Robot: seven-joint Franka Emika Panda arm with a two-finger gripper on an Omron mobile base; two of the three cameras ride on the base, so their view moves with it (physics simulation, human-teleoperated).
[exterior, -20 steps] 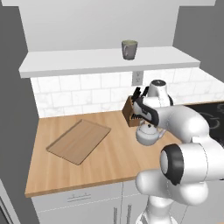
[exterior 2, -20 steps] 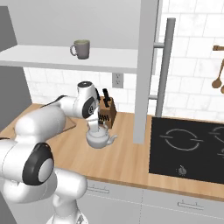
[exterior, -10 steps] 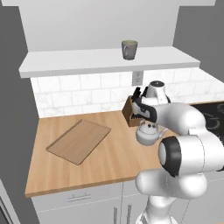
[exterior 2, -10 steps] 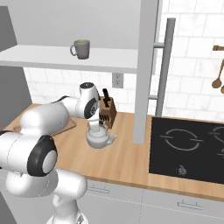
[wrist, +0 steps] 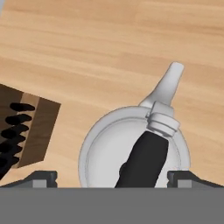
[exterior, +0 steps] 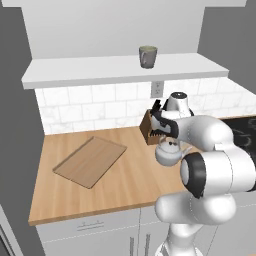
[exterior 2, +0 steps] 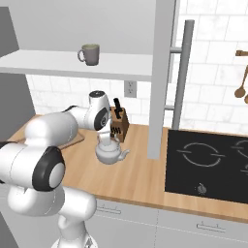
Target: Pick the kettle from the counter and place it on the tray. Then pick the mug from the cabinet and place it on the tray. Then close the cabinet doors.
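a: kettle (exterior: 170, 152) status?
b: sitting on the counter (exterior: 125, 185), just in front of the knife block (exterior: 150, 131), spout toward the stove (exterior 2: 208, 164). in the hand view the kettle (wrist: 135, 151) is right below the camera, its dark handle running between the two finger tips.

a: gripper?
b: gripper (exterior: 169, 141) hangs right over the kettle, at the handle. fingers (wrist: 43, 177) look spread wide, one tip at each side of the kettle body, neither touching the handle as far as i can see. so jaws apart, nothing held.

a: kettle lifted?
b: can't tell for sure. the right base view shows the kettle (exterior 2: 110, 152) low on the wood with the gripper (exterior 2: 107, 138) just above it.

a: tray?
b: tray (exterior: 91, 161) lies flat on the counter, well apart from the kettle, toward the left end, turned at an angle to the counter edge. bare.

a: mug?
b: mug (exterior: 148, 56) upright on the white shelf (exterior: 120, 70) above the backsplash, handle to one side. same mug (exterior 2: 90, 54) in the right base view.

a: cabinet doors?
b: one door (exterior 2: 162, 72) stands open edge-on in the right base view, long bar handle (exterior 2: 181, 72) beside it, between the kettle and the stove. other door, can't make it out.
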